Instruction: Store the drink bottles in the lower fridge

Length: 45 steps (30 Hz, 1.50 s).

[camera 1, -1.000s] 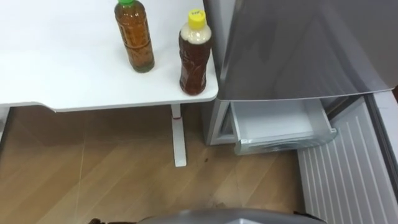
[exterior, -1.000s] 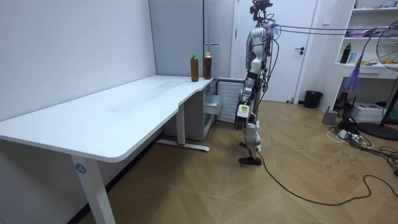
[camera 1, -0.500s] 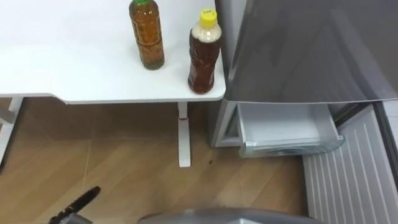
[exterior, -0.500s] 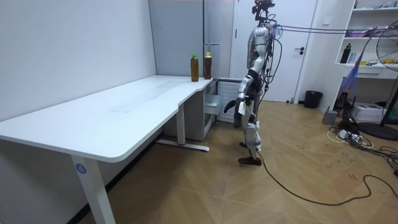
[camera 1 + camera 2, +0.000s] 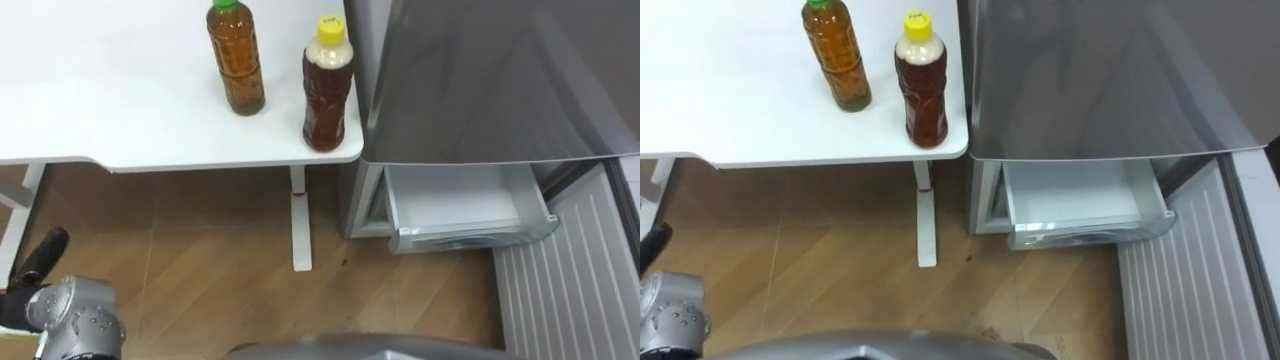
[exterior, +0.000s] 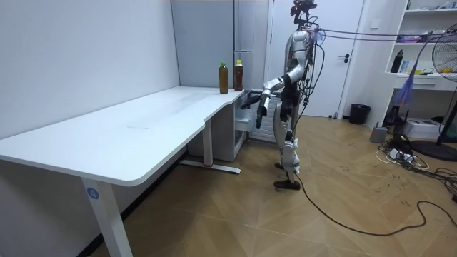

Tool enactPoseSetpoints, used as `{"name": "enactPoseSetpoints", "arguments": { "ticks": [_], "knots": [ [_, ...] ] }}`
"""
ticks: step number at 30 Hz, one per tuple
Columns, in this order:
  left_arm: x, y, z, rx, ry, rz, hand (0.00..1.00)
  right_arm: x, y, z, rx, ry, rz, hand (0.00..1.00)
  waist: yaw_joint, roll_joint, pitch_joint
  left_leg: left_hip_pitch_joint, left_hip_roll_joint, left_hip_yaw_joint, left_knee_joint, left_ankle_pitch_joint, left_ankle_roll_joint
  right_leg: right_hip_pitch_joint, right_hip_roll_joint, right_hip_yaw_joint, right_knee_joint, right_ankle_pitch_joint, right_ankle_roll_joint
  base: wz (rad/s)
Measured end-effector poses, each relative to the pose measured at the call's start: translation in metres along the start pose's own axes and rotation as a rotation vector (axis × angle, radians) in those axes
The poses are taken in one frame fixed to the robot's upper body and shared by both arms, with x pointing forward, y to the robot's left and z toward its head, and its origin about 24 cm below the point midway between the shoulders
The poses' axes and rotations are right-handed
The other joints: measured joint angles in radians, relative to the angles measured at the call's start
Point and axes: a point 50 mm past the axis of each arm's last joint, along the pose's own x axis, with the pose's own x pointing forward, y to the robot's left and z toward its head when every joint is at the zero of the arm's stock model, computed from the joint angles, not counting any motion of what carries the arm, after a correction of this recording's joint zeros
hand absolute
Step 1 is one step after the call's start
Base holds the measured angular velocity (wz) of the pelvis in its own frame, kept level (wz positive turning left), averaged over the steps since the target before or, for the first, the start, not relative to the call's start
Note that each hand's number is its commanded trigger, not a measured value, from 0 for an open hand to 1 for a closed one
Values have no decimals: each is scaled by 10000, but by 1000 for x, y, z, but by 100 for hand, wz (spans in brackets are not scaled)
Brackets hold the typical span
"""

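Observation:
Two drink bottles stand upright at the near right corner of the white table (image 5: 120, 110): a green-capped bottle (image 5: 237, 58) of amber drink and a yellow-capped bottle (image 5: 328, 85) of darker drink near the table's edge. Right of them is the grey fridge (image 5: 490, 80). Its lower drawer (image 5: 465, 205) is pulled out, with nothing in it. My left hand (image 5: 38, 262) comes up at the lower left, well below and left of the bottles, with a dark finger held straight. In the room view the left hand (image 6: 251, 108) is raised towards the table corner, holding nothing.
The lower fridge door (image 5: 570, 280), ribbed white inside, stands open at the right. A white table leg (image 5: 300, 220) stands on the wooden floor (image 5: 200, 250) under the table top. I stand facing the fridge and the table corner.
My left arm has swung up from my side towards the table, and the hand now shows at the lower left. The view has shifted slightly. The bottles have not moved.

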Motion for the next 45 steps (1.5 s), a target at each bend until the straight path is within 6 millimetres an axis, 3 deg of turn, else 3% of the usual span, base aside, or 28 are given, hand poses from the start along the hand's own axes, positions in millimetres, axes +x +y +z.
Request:
{"name": "enactPoseSetpoints", "arguments": {
  "ticks": [3,8,11,15,22,25,29,32,45],
  "knots": [
    [-10,-11,20,33,-1343,-361,0,0,1,-2,-116,64,8,0,-27,-7,-12,-30,-9,-118,11,2,1,25,3,-66,-6,-9,-8,7],
    [-44,-37,72,-281,-4764,-2006,0,0,3,-5,-83,101,144,0,-231,-57,-28,13,-10,-416,77,3,0,223,-6,-255,-24,-44,-2,15],
    [-60,-45,91,-355,-6087,-2848,0,0,3,-6,-69,142,274,0,-244,-59,-25,9,-9,-417,76,3,0,216,-4,-268,-31,-51,-6,0],
    [-77,-52,106,-603,-6973,-3949,0,0,3,-5,-82,268,444,0,-295,-86,-3,-54,-10,-424,84,1,-1,167,-5,-281,-38,-52,-6,0],
    [-126,-68,129,-1390,-8099,-7114,0,0,3,0,-634,223,729,0,-553,-89,31,-205,-10,-573,176,1,-3,124,-18,-453,-32,-53,-9,7],
    [-150,-81,131,-1410,-8380,-8870,0,0,3,0,-805,348,808,0,-623,-75,62,-258,-26,-688,184,2,-1,129,-38,-548,-33,-53,-9,10],
    [-169,-96,117,-583,-8032,-10930,0,1,1,9,-840,231,946,0,-833,25,147,-256,-29,-691,190,2,-1,133,-37,-526,-34,-53,-8,1],
    [-183,-105,109,-247,-7682,-12385,0,0,0,9,-869,224,969,0,-898,62,152,-307,-29,-660,186,2,-1,69,-36,-500,-33,-54,-7,-2],
    [-208,-119,93,898,-6622,-16032,0,0,1,8,-1019,309,1050,0,-1094,152,144,-349,-42,-371,297,5,2,-98,-17,31,-24,-60,-4,-8]
  ]
}}
